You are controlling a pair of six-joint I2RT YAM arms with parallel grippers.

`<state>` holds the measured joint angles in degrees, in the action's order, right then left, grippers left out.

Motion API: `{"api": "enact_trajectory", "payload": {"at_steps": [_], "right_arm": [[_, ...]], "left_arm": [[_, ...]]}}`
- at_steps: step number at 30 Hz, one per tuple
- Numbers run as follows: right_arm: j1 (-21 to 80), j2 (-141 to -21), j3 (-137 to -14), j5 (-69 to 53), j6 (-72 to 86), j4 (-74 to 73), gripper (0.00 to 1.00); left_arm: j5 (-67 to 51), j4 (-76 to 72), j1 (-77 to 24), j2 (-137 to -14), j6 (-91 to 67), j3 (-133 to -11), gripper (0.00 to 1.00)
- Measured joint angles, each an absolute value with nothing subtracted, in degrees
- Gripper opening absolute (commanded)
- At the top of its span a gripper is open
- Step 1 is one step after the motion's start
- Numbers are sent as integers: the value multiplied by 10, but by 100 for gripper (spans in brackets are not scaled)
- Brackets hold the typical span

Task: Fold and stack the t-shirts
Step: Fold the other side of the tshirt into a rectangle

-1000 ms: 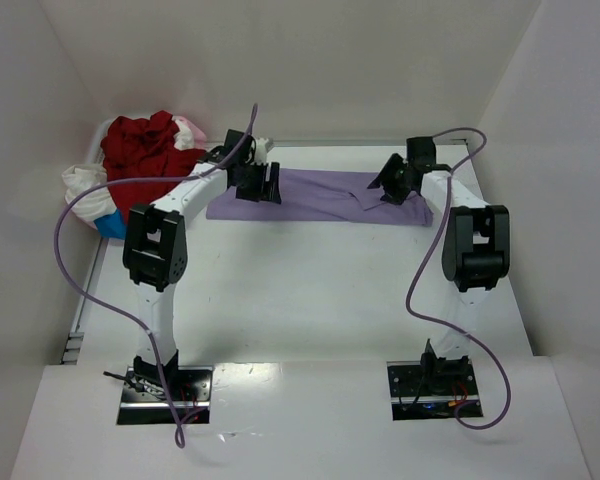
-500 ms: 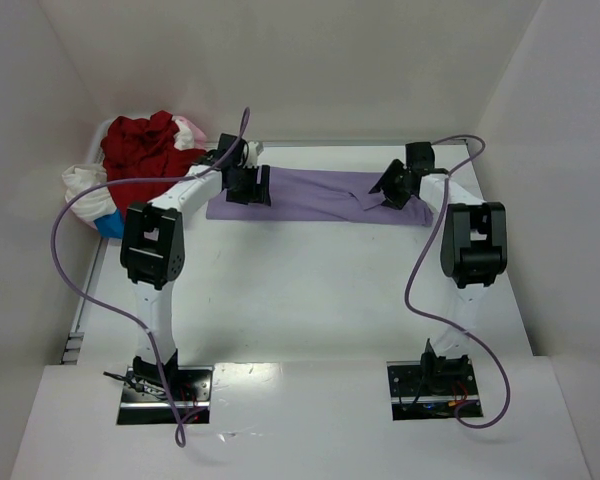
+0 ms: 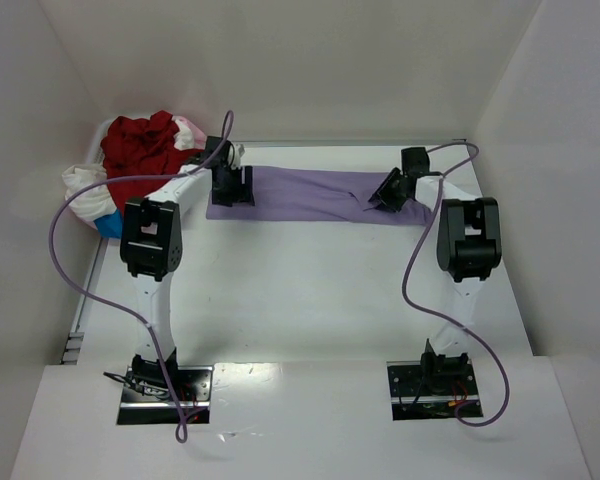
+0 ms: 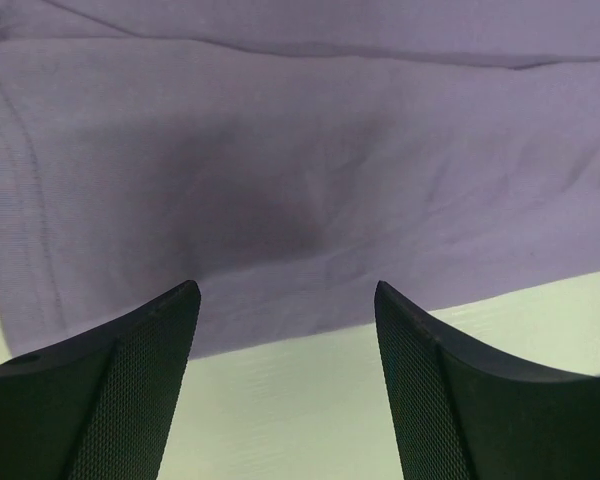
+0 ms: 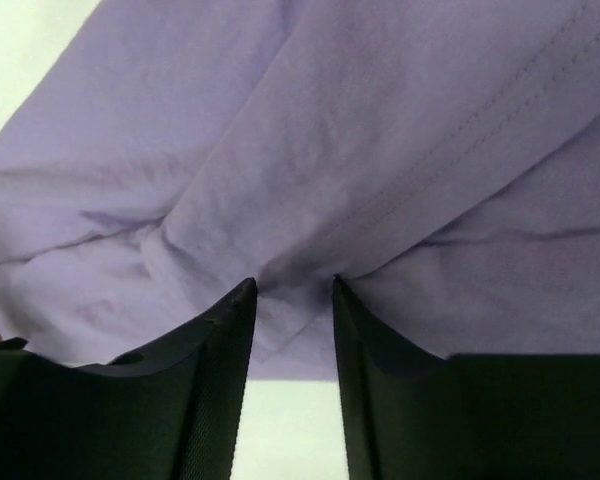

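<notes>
The lavender t-shirt (image 3: 310,193) lies as a long folded band across the far side of the table (image 3: 300,300), and I have one arm at each end so I can lift both ends level. My left gripper (image 4: 285,290) hangs over the band's left end with its jaws wide apart, straddling the near hem and holding nothing. From there it looks ready to drop and pinch. My right gripper (image 5: 293,282) is at the right end with its jaws drawn close together around a pucker of lavender cloth. The wrinkles run toward the gap, but I cannot tell whether the jaws are biting firmly. The red t-shirt (image 3: 140,150), the white t-shirt (image 3: 80,185) and the pale pink t-shirt (image 3: 190,128) sit heaped at the far left corner, unfolded, awaiting their turn.
</notes>
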<state>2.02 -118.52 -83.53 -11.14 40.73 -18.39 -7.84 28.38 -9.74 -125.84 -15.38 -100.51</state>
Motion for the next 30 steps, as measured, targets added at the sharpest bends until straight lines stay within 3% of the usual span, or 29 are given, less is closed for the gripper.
{"api": "enact_trajectory", "payload": {"at_steps": [4, 7, 18, 20, 24, 25, 30], "right_arm": [[20, -1214, -857, -112, 409, -184, 18], [20, -1231, -875, -113, 410, -185, 12], [20, -1275, -1012, -109, 408, -197, 14], [20, -1293, -1048, -110, 406, -199, 17], [20, -1350, -1133, -115, 405, -208, 35], [21, -1367, -1155, -116, 404, -215, 44], [21, -1422, -1208, -127, 397, -243, 60]], "left_arm": [[-76, 283, -92, -1260, -154, -1007, 78], [-76, 283, -92, -1261, -154, -1007, 78], [-77, 283, -86, -1266, -154, -1007, 78], [-77, 283, -84, -1266, -154, -1007, 78], [-77, 283, -83, -1266, -154, -1007, 78], [-77, 283, -83, -1266, -154, -1007, 78], [-79, 283, -83, -1266, -153, -1007, 78]]}}
